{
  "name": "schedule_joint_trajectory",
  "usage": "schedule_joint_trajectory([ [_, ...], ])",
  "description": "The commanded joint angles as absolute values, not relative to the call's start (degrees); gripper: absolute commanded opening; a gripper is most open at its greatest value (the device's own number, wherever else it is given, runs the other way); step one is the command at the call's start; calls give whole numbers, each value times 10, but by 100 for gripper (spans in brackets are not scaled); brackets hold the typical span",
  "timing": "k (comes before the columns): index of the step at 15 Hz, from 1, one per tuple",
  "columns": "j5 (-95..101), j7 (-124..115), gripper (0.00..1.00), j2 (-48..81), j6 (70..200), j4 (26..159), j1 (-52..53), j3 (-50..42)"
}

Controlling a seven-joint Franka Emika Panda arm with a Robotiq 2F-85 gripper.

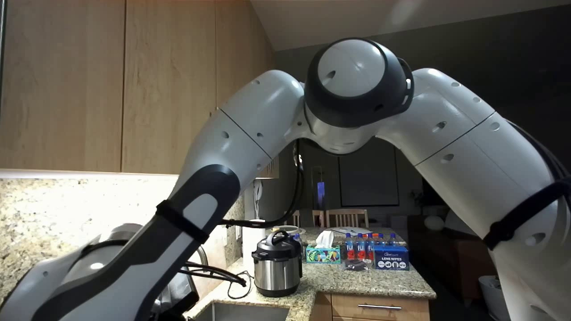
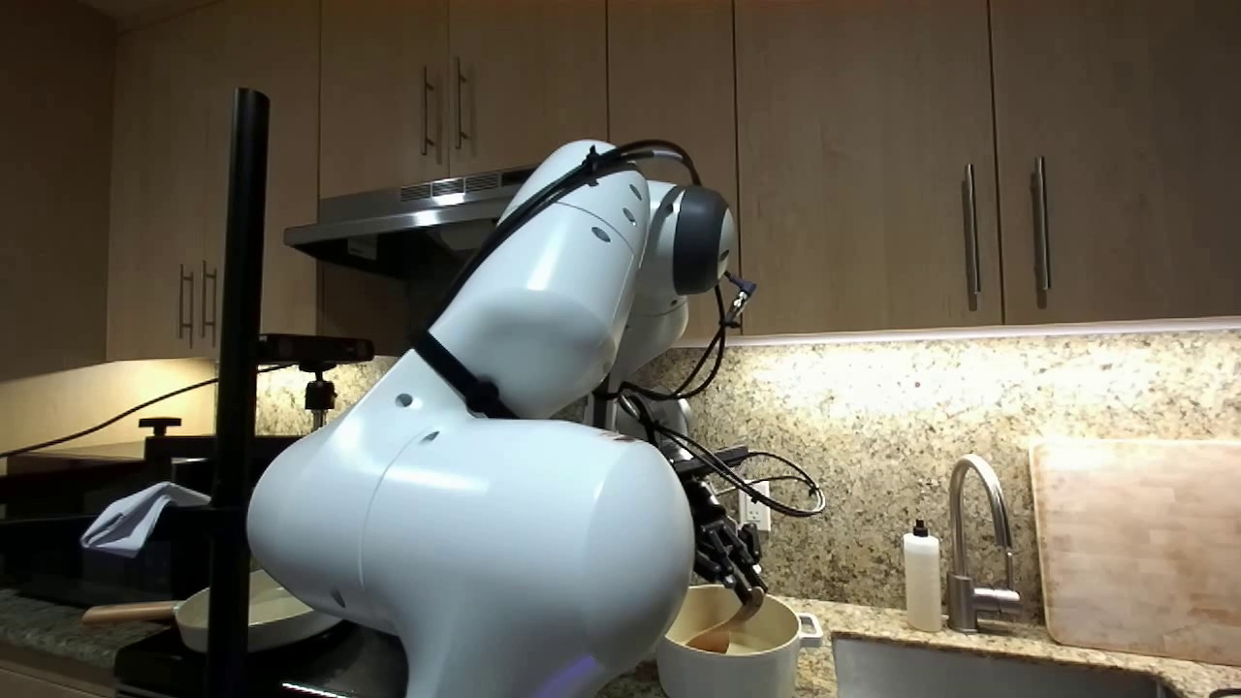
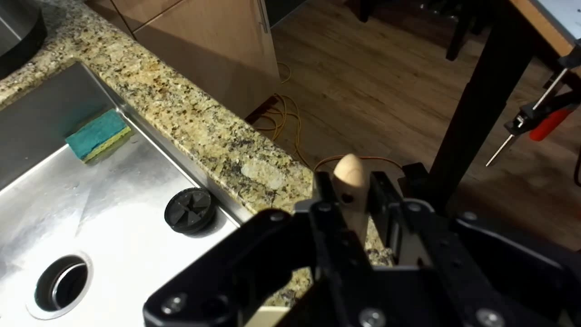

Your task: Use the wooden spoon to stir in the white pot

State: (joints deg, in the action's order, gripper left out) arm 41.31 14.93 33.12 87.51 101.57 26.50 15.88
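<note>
A round white pot [image 2: 732, 674] with a cream interior and a small white side handle [image 2: 811, 630] stands with the speckled granite countertop [image 1: 366, 281] showing beside it. A brown wooden spoon [image 2: 715, 638] leans inside the pot, bowl down within the walls, shaft slanting up toward the pot's handle side; whether the bowl touches the bottom cannot be told. Just over the pot's opening, a black two-fingered hand [image 3: 352, 175] grips the spoon: in the wrist view the shaft's pale, rounded end shows between the fingers [image 3: 324, 200]. A white jointed arm [image 2: 514, 523] appears in both exterior views; in an exterior view its thick lower part shows on the side of the pot away from that handle. Farther off on the same side of the pot is a cream frying pan [image 2: 194, 625]. On the pot's handle side, just beside it, is a stainless-steel sink [image 2: 989, 669], holding a teal-and-yellow sponge [image 3: 97, 136] and a round black slotted disc [image 3: 189, 211]. Behind the sink, going away from the pot, stand a white bottle [image 2: 922, 582] with a black top, an arched metal faucet [image 2: 961, 596] and a pale wooden board [image 2: 1139, 553]. Past the sink from the pot stands a silver-and-black lidded cooker [image 1: 277, 269].
</note>
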Motion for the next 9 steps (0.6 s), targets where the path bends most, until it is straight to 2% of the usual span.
schedule_joint_trajectory([
  [1, 407, 142, 8, 302, 872, 1046, 243, 162],
  [9, 397, 132, 8, 338, 818, 925, 249, 151],
])
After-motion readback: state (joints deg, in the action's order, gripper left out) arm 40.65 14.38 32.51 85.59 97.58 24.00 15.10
